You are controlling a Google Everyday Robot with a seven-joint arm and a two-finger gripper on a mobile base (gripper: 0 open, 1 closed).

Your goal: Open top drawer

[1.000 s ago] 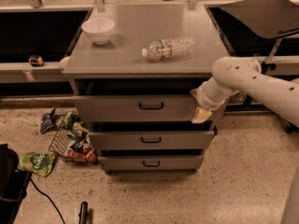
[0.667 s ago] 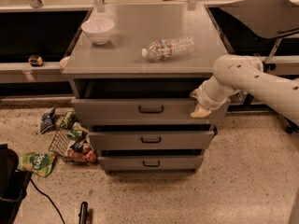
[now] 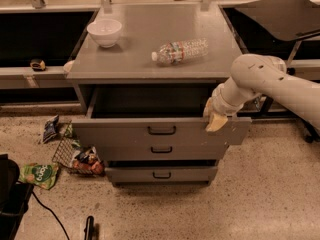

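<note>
The top drawer [image 3: 125, 132] of the grey metal cabinet stands pulled well out, its dark inside showing behind the flat scuffed front. Its small black loop handle [image 3: 161, 130] sits at the middle of the front. My gripper [image 3: 216, 118] is at the drawer's upper right edge, its pale fingertip hanging over the top of the front panel, to the right of the handle. The white arm reaches in from the right. Two narrower grey drawers [image 3: 161, 175] below are shut.
A white bowl [image 3: 104, 32] and a lying plastic bottle [image 3: 180, 51] are on the cabinet top [image 3: 130, 59]. Snack bags and a wire basket [image 3: 75, 156] lie on the floor at the left. A black cable [image 3: 47, 215] runs at lower left. A dark table [image 3: 280, 16] stands at the right.
The top drawer has slid outward towards the camera, from slightly ajar to well open. My gripper has moved with its front edge, towards the camera.
</note>
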